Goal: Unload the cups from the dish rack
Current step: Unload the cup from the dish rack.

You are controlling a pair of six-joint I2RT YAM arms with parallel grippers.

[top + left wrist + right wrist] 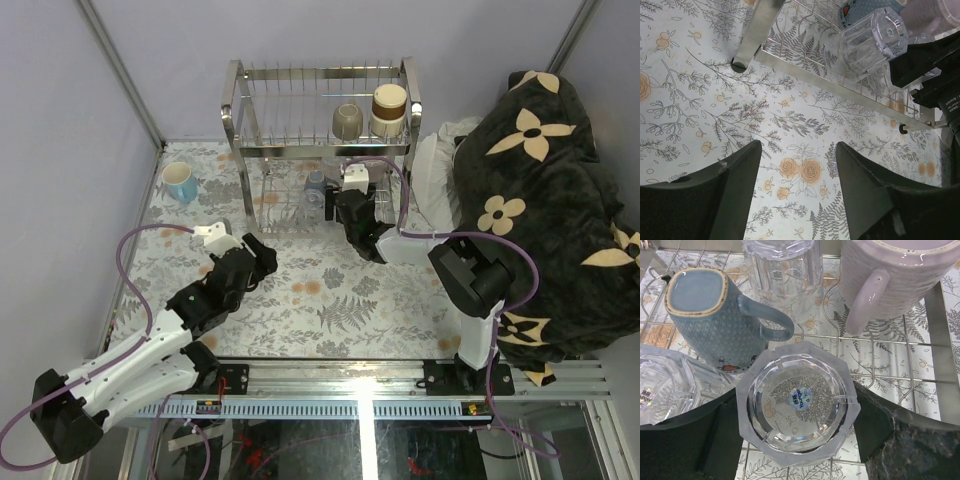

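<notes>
The chrome dish rack stands at the back. Its upper tier holds an olive-grey mug and a brown-and-cream cup. My right gripper reaches into the lower tier. In the right wrist view it is closing on an upside-down clear octagonal glass. Around it stand a grey-blue cup, a second clear glass, a pale lilac mug and a third glass. A light blue mug stands on the table at the left. My left gripper is open and empty over the cloth.
The table has a floral cloth. A dark flowered blanket is heaped at the right, apart from the rack. The rack's lower rail and a clear glass lie ahead of my left gripper. Grey walls close in the back and left.
</notes>
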